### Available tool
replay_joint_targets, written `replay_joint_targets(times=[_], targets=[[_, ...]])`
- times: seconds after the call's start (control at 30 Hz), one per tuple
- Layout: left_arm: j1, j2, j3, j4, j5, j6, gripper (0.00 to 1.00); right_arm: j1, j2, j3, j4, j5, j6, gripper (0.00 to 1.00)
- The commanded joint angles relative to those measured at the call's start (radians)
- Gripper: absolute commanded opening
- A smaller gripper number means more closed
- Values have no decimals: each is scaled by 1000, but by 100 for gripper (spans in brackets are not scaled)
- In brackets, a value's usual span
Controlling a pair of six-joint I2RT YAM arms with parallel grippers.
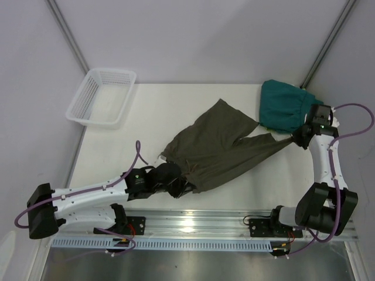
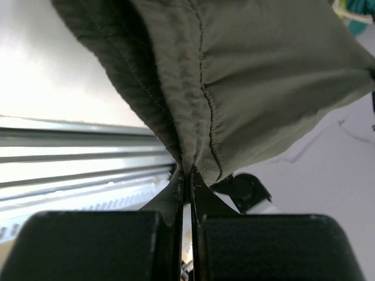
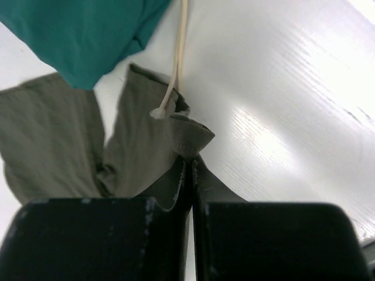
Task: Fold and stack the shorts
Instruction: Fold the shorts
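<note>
With left end effector (image 1: 177, 187) pinched shut on the olive shorts (image 1: 217, 149) at 7 o'clock and right end effector (image 1: 296, 139) shut on a corner at 3 o'clock, holds them stretched over the counter (image 1: 117, 158). Likely soft, limp, light; best taken at hems.

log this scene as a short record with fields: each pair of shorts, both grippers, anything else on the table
olive shorts: unfolded, stretched over the table between both grippers
teal shorts: folded heap, far right corner
left gripper: shut on the olive shorts' near left edge
right gripper: shut on their right corner, beside the teal pair
basket: white mesh, far left corner
progress: olive pair not yet folded or stacked
</note>
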Motion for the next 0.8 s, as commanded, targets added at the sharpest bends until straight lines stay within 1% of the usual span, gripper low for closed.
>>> replay_joint_targets(times=[0.0,0.13,0.23,0.33,0.47,0.63,0.67,0.77], targets=[[-31,20,64,-9,60,-2,0,-27,4,153,22,100,-37,0],[-52,31,85,14,90,-15,0,-27,32,279,-18,126,-57,0],[-57,26,117,-15,109,-32,0,-19,61,360,-27,105,-60,0],[-54,-26,102,-33,74,-74,1,32,116,450,-45,112,-63,0],[-31,-103,-14,22,72,-174,0,153,179,524,-45,156,-79,0],[21,-178,-70,1,73,-222,0,236,267,592,-35,164,-69,0],[29,-189,-100,4,73,-229,0,246,309,625,-41,164,-68,0],[69,-219,-129,2,73,-248,0,283,395,694,-45,178,-68,0]])
